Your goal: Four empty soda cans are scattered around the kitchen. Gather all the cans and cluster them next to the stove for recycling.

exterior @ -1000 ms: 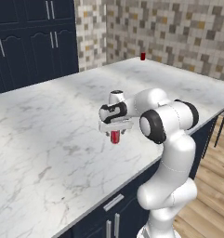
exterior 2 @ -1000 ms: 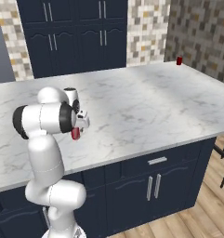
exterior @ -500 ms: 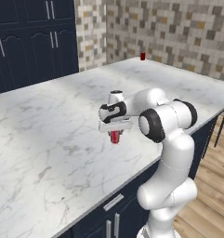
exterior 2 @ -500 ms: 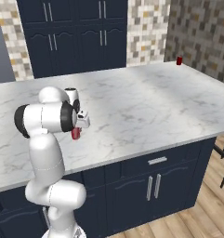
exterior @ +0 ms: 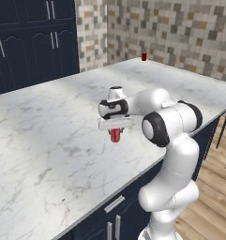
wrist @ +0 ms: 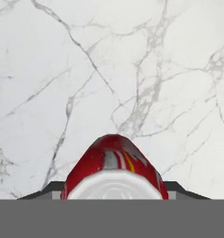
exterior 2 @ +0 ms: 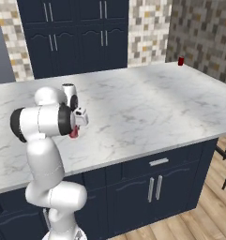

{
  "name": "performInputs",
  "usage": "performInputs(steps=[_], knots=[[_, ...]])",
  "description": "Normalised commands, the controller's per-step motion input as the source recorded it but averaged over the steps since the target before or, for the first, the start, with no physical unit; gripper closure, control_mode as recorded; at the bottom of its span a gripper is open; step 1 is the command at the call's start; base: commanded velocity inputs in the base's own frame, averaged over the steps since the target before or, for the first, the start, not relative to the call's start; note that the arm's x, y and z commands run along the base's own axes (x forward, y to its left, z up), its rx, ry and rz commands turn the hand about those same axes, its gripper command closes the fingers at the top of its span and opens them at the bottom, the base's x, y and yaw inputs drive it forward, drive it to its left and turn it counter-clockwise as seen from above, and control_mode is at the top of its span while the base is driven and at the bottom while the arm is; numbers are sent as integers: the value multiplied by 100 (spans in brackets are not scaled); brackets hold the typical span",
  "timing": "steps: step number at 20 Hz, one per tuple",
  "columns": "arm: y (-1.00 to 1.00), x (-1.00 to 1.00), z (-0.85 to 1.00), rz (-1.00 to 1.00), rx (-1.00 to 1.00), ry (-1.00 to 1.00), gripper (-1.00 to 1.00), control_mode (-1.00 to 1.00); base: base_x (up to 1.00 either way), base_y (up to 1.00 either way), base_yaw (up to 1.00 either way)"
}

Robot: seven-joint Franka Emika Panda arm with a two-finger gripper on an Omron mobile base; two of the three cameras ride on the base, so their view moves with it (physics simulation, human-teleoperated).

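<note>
Almost nothing has shifted over the past second: the arm holds the same pose above the counter, and the one change is at the jaws, which have come in from wide apart to clamp the can.

The gripper (exterior: pixel 116 130) points straight down with its jaws closed on a red soda can (exterior: pixel 116 135), one to each side of the body near the silvery top. This top-down hold suits a small upright cylinder, since it keeps the can vertical for carrying. In the hand view the can (wrist: pixel 114 171) sits square between the fingertips, so the grip looks centred. Whether its base touches the marble counter (exterior: pixel 48 122) or hangs just above it cannot be told.

A second red can (exterior: pixel 144 56) stands well apart at the counter's far corner, near the mosaic tile wall (exterior: pixel 180 33); the right base view shows it too (exterior 2: pixel 181 61). By my judgement this is an early pickup, with lifting and transport to the stove yet to come.
</note>
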Motion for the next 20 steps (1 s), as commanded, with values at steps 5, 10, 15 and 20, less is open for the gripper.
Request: performInputs(steps=[5,10,15,20], knots=[[2,-49,35,0,2,-8,100,-100,0,0,0],[-1,-44,12,0,7,0,100,-100,0,0,0],[0,-52,11,0,9,0,100,-100,0,0,0],[0,-50,8,0,3,0,100,-100,0,0,0]])
